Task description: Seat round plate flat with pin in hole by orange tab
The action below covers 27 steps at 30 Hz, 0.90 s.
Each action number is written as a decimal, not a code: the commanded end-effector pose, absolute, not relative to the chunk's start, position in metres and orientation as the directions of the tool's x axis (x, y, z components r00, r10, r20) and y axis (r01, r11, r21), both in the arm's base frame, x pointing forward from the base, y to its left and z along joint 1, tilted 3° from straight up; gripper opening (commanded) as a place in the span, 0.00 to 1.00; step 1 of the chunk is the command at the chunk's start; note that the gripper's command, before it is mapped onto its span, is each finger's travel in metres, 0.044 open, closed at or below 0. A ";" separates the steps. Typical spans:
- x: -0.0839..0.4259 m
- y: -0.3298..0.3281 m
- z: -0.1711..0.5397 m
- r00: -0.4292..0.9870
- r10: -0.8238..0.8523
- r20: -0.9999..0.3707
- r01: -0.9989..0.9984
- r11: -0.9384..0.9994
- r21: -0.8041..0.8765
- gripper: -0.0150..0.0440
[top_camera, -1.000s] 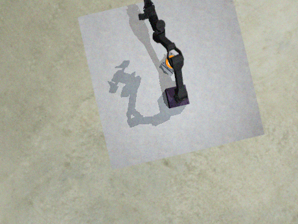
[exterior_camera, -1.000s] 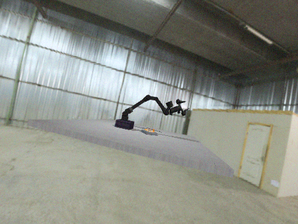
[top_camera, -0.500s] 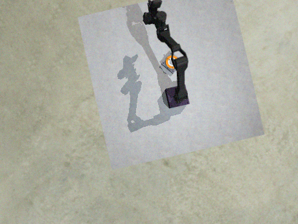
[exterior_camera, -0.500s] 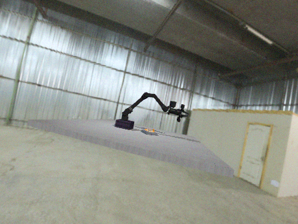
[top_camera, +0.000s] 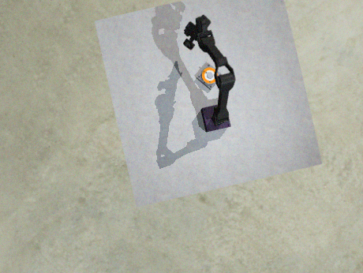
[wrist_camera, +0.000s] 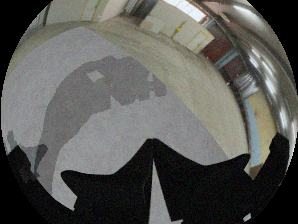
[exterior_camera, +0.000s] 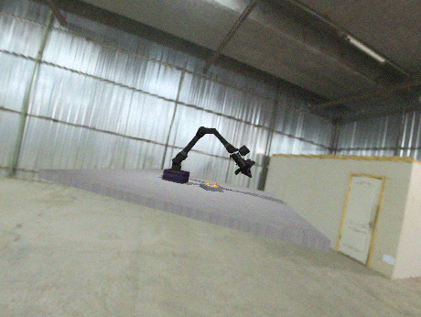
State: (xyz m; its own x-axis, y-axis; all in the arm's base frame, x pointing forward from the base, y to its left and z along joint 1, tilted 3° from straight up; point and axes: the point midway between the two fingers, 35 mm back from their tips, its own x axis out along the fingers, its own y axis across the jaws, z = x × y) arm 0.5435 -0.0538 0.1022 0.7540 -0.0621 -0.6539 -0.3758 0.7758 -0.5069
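The round plate (top_camera: 203, 76) (exterior_camera: 215, 185) shows as an orange ring with a white inner part around the grey post (top_camera: 210, 75). It sits on the grey base (top_camera: 201, 80) (exterior_camera: 213, 189). The tab, the hole and the pin are too small to make out, and whether the plate lies flat or tilted cannot be told. My gripper (top_camera: 190, 30) (exterior_camera: 250, 175) (wrist_camera: 152, 143) is shut and empty, its fingertips meeting in the wrist view. It hangs well above the table, beyond the plate on the side away from the arm's mount, and touches nothing.
The arm's dark purple mount (top_camera: 216, 119) (exterior_camera: 176, 175) stands on the grey table (top_camera: 256, 138) (exterior_camera: 151, 194) close to the base. The forearm and elbow pass high beside the plate in the top view. The arm's shadows fall across the table. The table's edge shows in the wrist view.
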 end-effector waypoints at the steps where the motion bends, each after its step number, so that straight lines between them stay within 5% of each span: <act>1: 0.470 -0.066 0.069 0.495 -0.083 -0.865 -0.245 0.942 -0.230 0.25; 13: 0.346 -0.064 0.057 0.037 -0.057 -0.998 0.156 0.986 -0.050 0.25; 27: 0.344 -0.065 0.041 0.025 -0.056 -0.998 0.168 0.985 -0.051 0.25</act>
